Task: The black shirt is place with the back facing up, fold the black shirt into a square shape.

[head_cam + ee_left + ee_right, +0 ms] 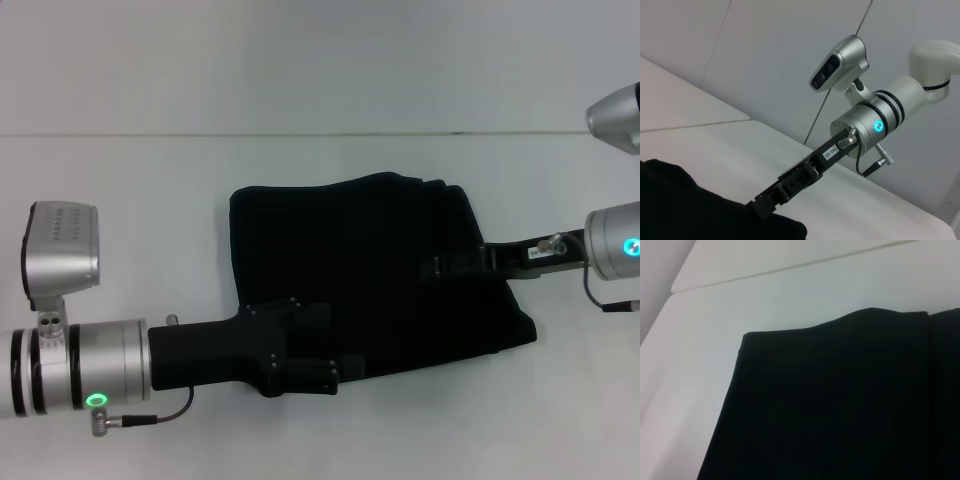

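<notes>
The black shirt (370,250) lies folded into a rough rectangle in the middle of the white table (130,190). My left gripper (335,345) reaches in from the left and lies over the shirt's near-left corner. From the right, my right gripper (440,266) is over the shirt's right part. The left wrist view shows the right gripper (762,207) open just above the shirt (690,205). In the right wrist view the shirt (840,405) fills most of the frame, with a straight folded edge and one corner showing.
White tabletop surrounds the shirt on all sides. A seam in the table (300,134) runs across behind the shirt. The left wrist camera housing (62,245) stands at the left, and the right wrist camera housing is at the upper right.
</notes>
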